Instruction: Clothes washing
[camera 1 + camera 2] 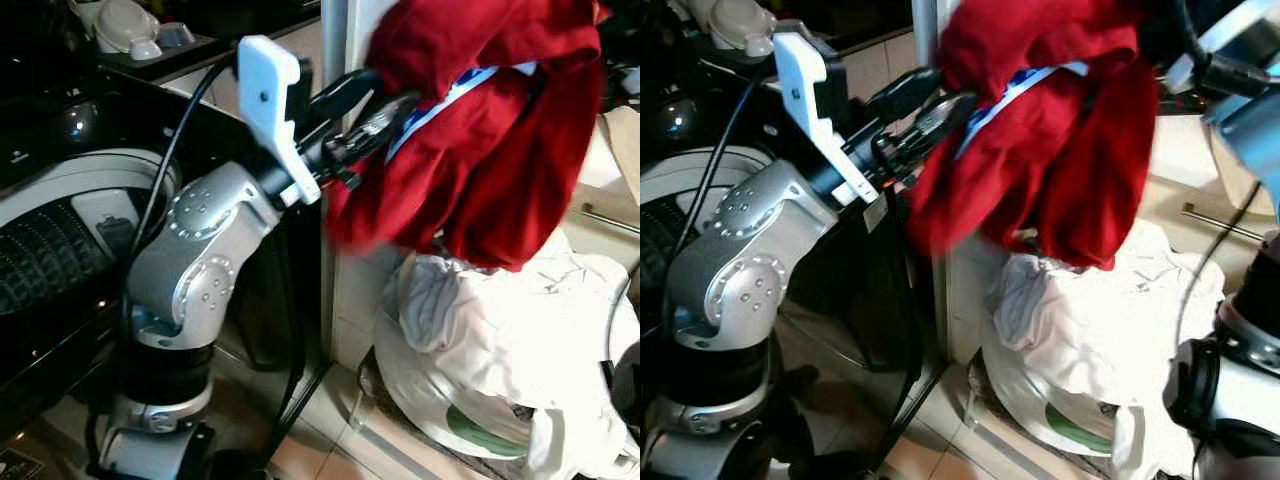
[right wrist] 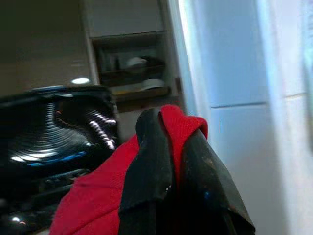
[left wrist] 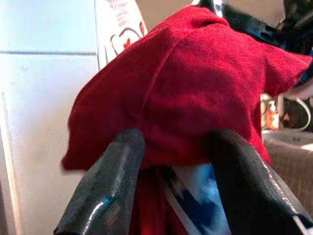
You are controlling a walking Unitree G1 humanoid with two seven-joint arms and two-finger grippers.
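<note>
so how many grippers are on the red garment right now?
2: left gripper at the red cloth garment's side by the washer, right gripper pinching a fold.
</note>
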